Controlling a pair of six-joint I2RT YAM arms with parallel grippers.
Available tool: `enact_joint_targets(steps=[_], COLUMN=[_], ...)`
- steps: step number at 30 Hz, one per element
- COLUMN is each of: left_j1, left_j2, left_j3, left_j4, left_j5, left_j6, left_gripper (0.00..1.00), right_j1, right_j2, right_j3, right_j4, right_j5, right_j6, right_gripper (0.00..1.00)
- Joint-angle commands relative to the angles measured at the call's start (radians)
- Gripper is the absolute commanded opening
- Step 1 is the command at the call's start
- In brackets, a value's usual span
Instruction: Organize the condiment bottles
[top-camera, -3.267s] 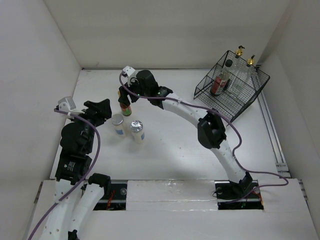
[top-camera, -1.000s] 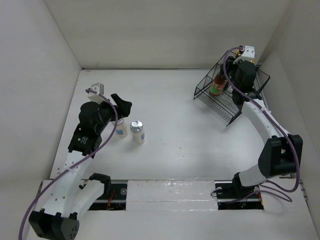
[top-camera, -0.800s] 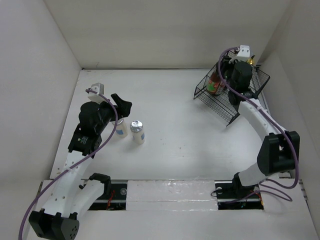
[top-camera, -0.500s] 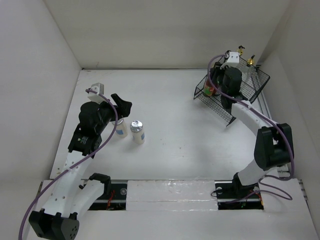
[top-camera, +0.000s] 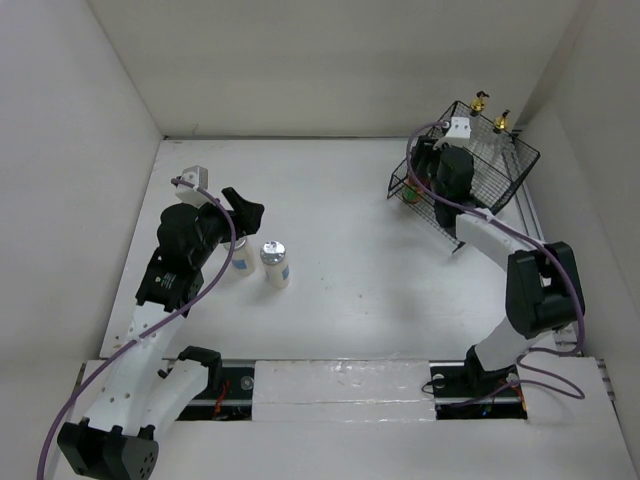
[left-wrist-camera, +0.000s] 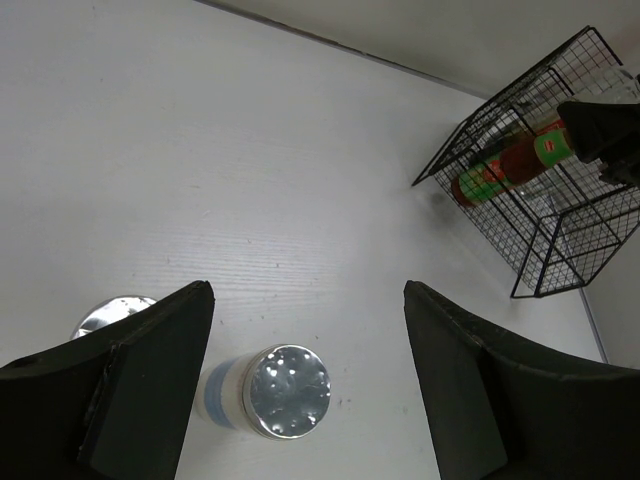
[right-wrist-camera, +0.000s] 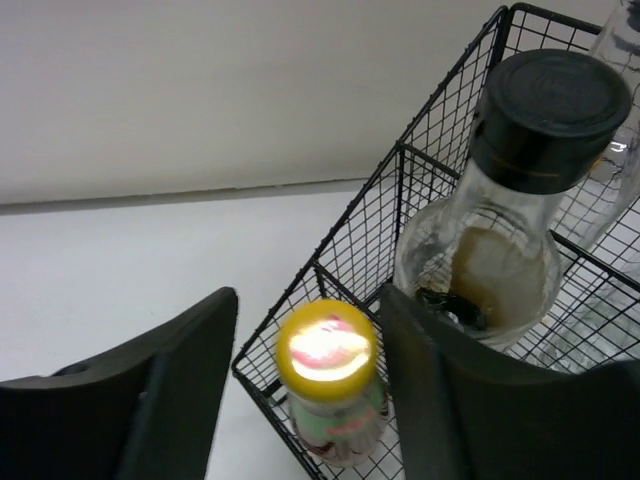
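Two short white bottles with silver caps stand left of centre: one (top-camera: 273, 262) in the open, one (top-camera: 240, 262) half under my left arm. My left gripper (top-camera: 245, 210) hovers above them, open and empty; its wrist view shows one cap (left-wrist-camera: 287, 390) between the jaws (left-wrist-camera: 307, 290) and the other (left-wrist-camera: 110, 315) by the left finger. My right gripper (top-camera: 420, 172) is open at the black wire basket's (top-camera: 500, 185) left corner. The yellow-capped bottle (right-wrist-camera: 327, 350) stands there between the jaws (right-wrist-camera: 310, 400), apart from both fingers. The black-capped bottle (right-wrist-camera: 548, 100) and two clear gold-pourer bottles (top-camera: 478, 102) (top-camera: 500, 121) stand in the basket.
White walls enclose the table on the left, back and right. The basket sits in the far right corner close to the right wall. A metal rail (top-camera: 545, 265) runs along the right edge. The arm bases stand at the near edge.
My right arm carried the yellow-capped bottle from the left of the table to the basket, then slid to its left corner; its jaws now stand open around it. My left arm came down earlier, still since.
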Motion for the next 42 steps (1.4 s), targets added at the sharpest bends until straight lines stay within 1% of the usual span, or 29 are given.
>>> enact_joint_targets(steps=[1, 2, 3, 6, 10, 12, 13, 14, 15, 16, 17, 18, 19, 20, 21, 22, 23, 24, 25, 27, 28, 30, 31, 32, 35, 37, 42], left_j1=[0.005, 0.005, 0.005, 0.005, 0.005, 0.005, 0.005, 0.005, 0.005, 0.005, 0.005, 0.005, 0.005, 0.005, 0.005, 0.005, 0.005, 0.005, 0.005, 0.005, 0.005, 0.005, 0.005, 0.005, 0.005, 0.005, 0.005], left_j2=[-0.016, -0.025, -0.025, -0.034, -0.043, -0.043, -0.043, -0.055, -0.055, -0.065, -0.078, -0.078, -0.092, -0.092, -0.107, -0.121, -0.121, -0.13, -0.131, -0.131, -0.131, -0.131, -0.131, -0.131, -0.141, -0.141, -0.141], left_j3=[0.047, 0.047, 0.047, 0.047, 0.047, 0.047, 0.047, 0.047, 0.056, 0.056, 0.067, 0.067, 0.067, 0.076, 0.076, 0.076, 0.076, 0.076, 0.076, 0.067, 0.067, 0.067, 0.067, 0.067, 0.067, 0.067, 0.058], left_j4=[0.034, 0.034, 0.034, 0.034, 0.034, 0.034, 0.034, 0.034, 0.025, 0.025, 0.025, 0.013, 0.013, 0.002, -0.009, -0.009, -0.009, -0.009, -0.009, -0.009, -0.009, -0.009, 0.0, 0.0, 0.0, 0.0, 0.0], left_j5=[0.01, 0.01, 0.001, 0.001, -0.008, -0.019, -0.019, -0.031, -0.04, -0.041, -0.057, -0.079, -0.091, -0.103, -0.137, -0.149, -0.149, -0.162, -0.162, -0.162, -0.162, -0.172, -0.172, -0.182, -0.182, -0.182, -0.182], left_j6=[0.013, 0.013, 0.013, 0.013, 0.004, 0.004, 0.004, -0.005, -0.005, -0.014, -0.014, -0.024, -0.024, -0.024, -0.036, -0.036, -0.045, -0.045, -0.045, -0.045, -0.045, -0.045, -0.045, -0.045, -0.036, -0.036, -0.036], left_gripper=[0.73, 0.73, 0.73, 0.73, 0.73, 0.73, 0.73, 0.73, 0.73, 0.73, 0.73, 0.73, 0.73, 0.73, 0.73, 0.74, 0.74, 0.74, 0.74, 0.74, 0.74, 0.75, 0.75, 0.75, 0.75, 0.75, 0.75], right_j1=[0.024, 0.024, 0.024, 0.024, 0.024, 0.047, 0.047, 0.073, 0.088, 0.106, 0.132, 0.19, 0.221, 0.253, 0.31, 0.338, 0.366, 0.392, 0.44, 0.488, 0.539, 0.593, 0.617, 0.664, 0.708, 0.708, 0.735], right_j2=[-0.063, -0.075, -0.104, -0.167, -0.231, -0.253, -0.265, -0.276, -0.276, -0.276, -0.267, -0.267, -0.267, -0.244, -0.232, -0.22, -0.204, -0.175, -0.16, -0.108, -0.091, -0.054, -0.013, 0.007, 0.081, 0.109, 0.192], right_j3=[0.001, 0.01, 0.01, 0.035, 0.088, 0.119, 0.128, 0.142, 0.174, 0.187, 0.187, 0.187, 0.169, 0.168, 0.159, 0.159, 0.159, 0.171, 0.171, 0.204, 0.213, 0.251, 0.266, 0.28, 0.314, 0.337, 0.382], right_j4=[0.104, 0.089, 0.078, 0.02, -0.085, -0.169, -0.197, -0.264, -0.305, -0.342, -0.37, -0.387, -0.387, -0.387, -0.401, -0.413, -0.43, -0.45, -0.474, -0.514, -0.545, -0.582, -0.597, -0.628, -0.651, -0.651, -0.642], right_j5=[0.014, 0.014, 0.014, -0.009, -0.066, -0.115, -0.148, -0.246, -0.295, -0.341, -0.383, -0.465, -0.504, -0.538, -0.602, -0.628, -0.641, -0.641, -0.662, -0.672, -0.661, -0.635, -0.612, -0.553, -0.482, -0.471, -0.382], right_j6=[0.021, 0.021, 0.021, 0.021, 0.021, 0.021, 0.021, 0.021, 0.021, 0.021, 0.012, 0.012, 0.002, -0.008, -0.008, -0.008, -0.027, -0.036, -0.053, -0.077, -0.094, -0.122, -0.131, -0.148, -0.166, -0.166, -0.151], right_gripper=[0.66, 0.69, 0.75, 0.81, 0.83, 0.83, 0.79, 0.78, 0.75, 0.59, 0.49, 0.41, 0.35, 0.26, 0.26, 0.29, 0.5, 0.62, 0.71, 0.86, 0.9, 0.97, 0.98, 1.0, 1.0, 1.0, 1.0])
